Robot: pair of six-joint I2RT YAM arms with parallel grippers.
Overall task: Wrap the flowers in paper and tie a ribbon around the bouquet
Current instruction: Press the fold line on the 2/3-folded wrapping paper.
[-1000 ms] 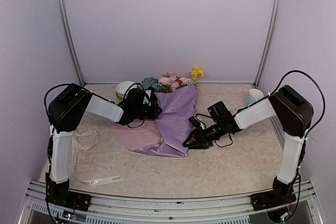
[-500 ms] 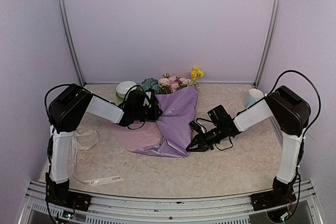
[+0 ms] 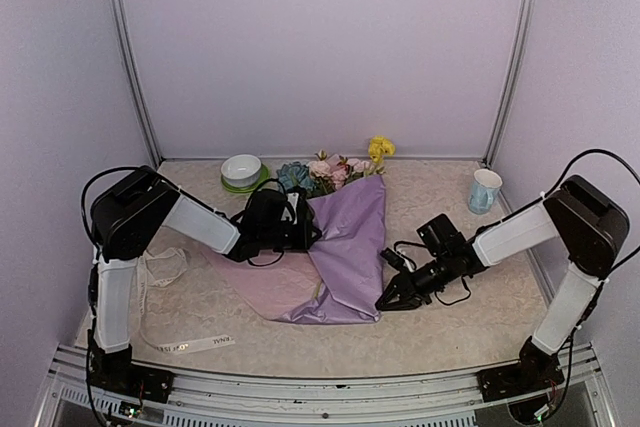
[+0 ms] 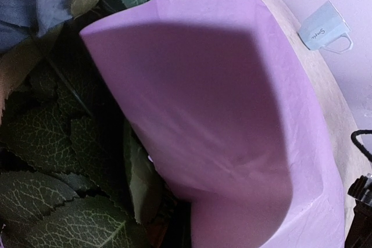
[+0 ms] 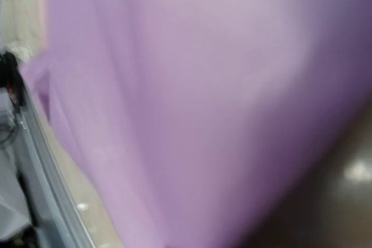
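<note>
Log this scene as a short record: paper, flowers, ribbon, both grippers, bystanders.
paper: lilac sheet, right side folded over, left part flat on the table
flowers: blooms sticking out past the paper's far end
ribbon: loose on the table near the left arm's base, not tied
left gripper: shut, at the fold's left edge among leaves; what it grips is hidden
right gripper: at the paper's near right corner; jaws unclear
bystanders: bowl, cup
</note>
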